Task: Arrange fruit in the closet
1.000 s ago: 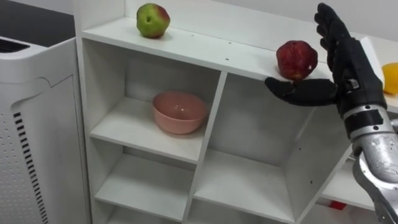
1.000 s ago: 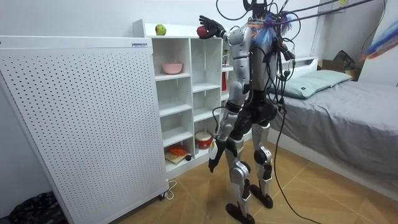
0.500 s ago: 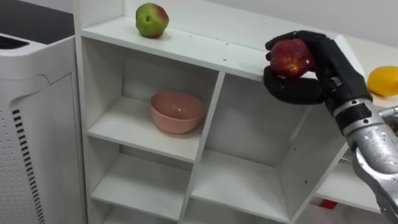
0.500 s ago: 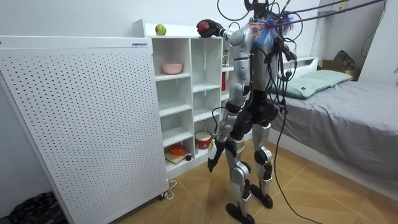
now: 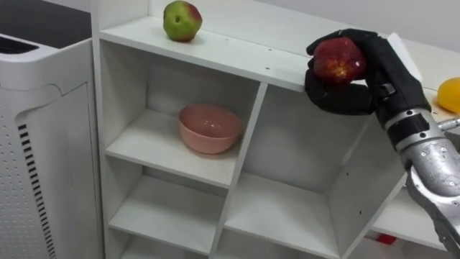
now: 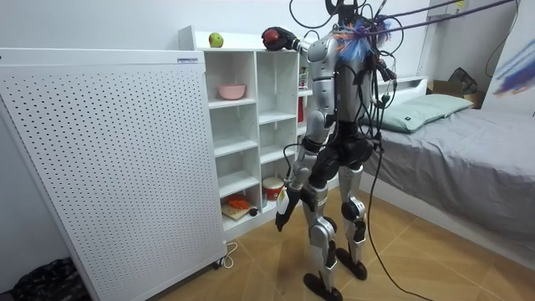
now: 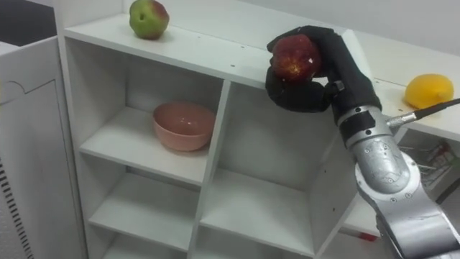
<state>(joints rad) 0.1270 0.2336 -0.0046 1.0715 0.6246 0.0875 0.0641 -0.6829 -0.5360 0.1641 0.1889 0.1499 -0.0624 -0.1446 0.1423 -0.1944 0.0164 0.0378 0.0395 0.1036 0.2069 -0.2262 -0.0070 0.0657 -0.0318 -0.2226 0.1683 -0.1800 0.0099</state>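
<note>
Fingers point(image 5: 374, 44) of the right hand point(image 5: 388, 70) are curled tight around the round dark-red fruit point(image 5: 336, 60), arched over its top with the thumb cupped underneath. It's held right at the front edge of the white wooden closet's point(image 5: 230, 54) top board, to the right of the divider between two upper compartments; whether it touches the board, I can't tell. Well off to the left up there sits a green-and-red apple point(image 5: 181, 20), and out right, a yellow round fruit point(image 7: 428, 91). Below, a pink bowl point(image 5: 209, 128) rests in the upper-left compartment. Room view: the robot stands upright facing the closet, left hand point(image 6: 282, 216) hanging by its thigh.
</note>
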